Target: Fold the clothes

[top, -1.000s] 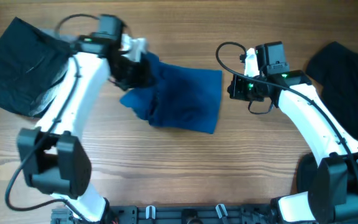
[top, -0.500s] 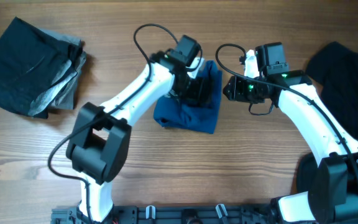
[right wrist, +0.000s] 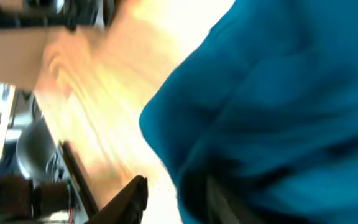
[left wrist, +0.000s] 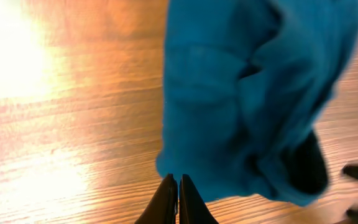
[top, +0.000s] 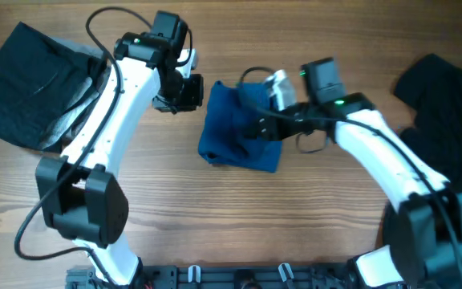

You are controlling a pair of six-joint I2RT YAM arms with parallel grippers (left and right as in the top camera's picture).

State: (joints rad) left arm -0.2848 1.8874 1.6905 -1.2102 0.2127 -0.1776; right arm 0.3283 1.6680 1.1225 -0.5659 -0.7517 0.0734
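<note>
The mid-blue shirt lies folded into a compact rectangle in the middle of the table. It also shows in the left wrist view and the right wrist view. My left gripper is shut and empty, just left of the shirt's upper left corner. My right gripper is open over the shirt's right half; one finger is over bare wood, the other against the blue cloth's edge. A folded black and grey stack lies far left.
A crumpled black garment lies at the right edge of the wooden table. The arm bases and a rail with clips run along the front edge.
My left gripper has left the blue shirt and swung back to the left, now shut beside it. My right gripper has moved left from beside the shirt onto its right half.
</note>
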